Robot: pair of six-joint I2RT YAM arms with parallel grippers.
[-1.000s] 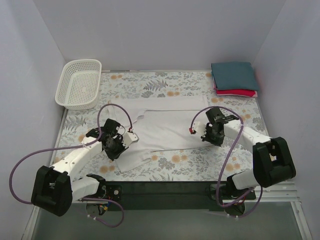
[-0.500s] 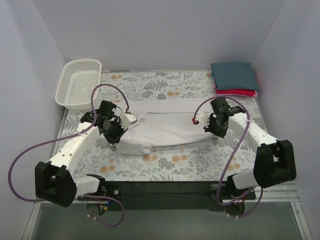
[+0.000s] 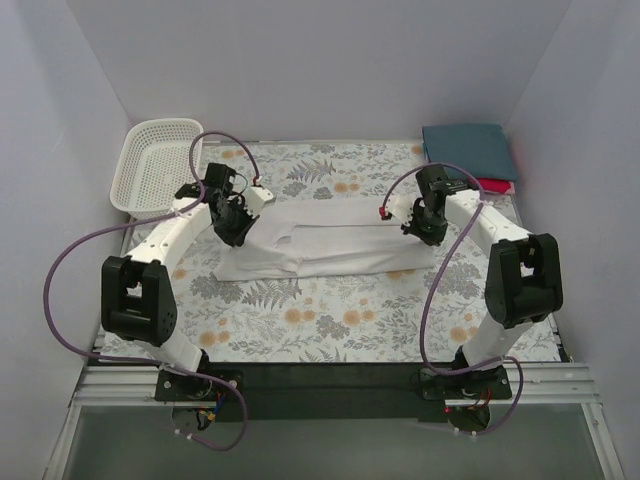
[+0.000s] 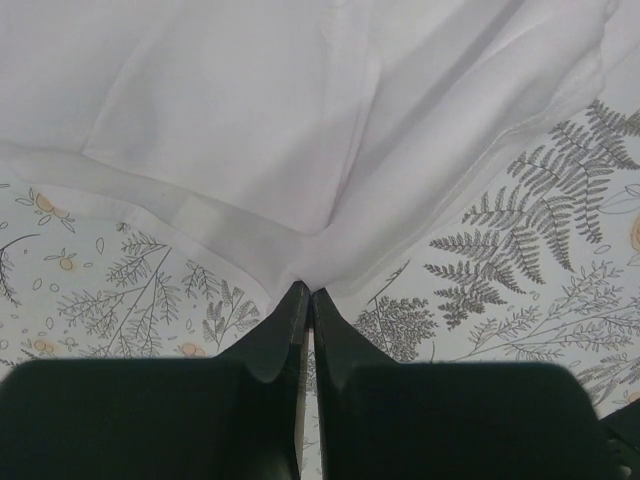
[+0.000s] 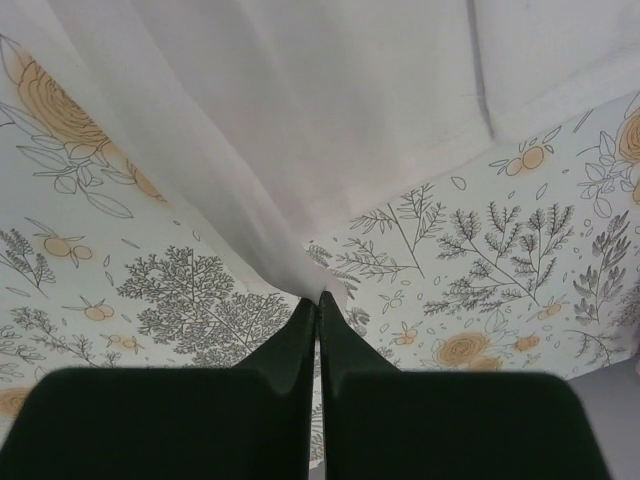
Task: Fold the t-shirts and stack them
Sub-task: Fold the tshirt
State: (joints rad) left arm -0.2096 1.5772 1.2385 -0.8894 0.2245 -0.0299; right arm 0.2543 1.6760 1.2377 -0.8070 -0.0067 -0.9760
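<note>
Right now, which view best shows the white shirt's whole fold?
Top external: the whole white shirt lies as a folded band between the left pincer and right pincer. The wrist views show only cloth corners pinched at the shut tips.

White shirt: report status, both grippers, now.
Left gripper shut on white shirt edge. Right gripper shut on opposite edge. Shirt doubled over, lying on table cloth. Folded stack apart at far right; nothing blocking.
</note>
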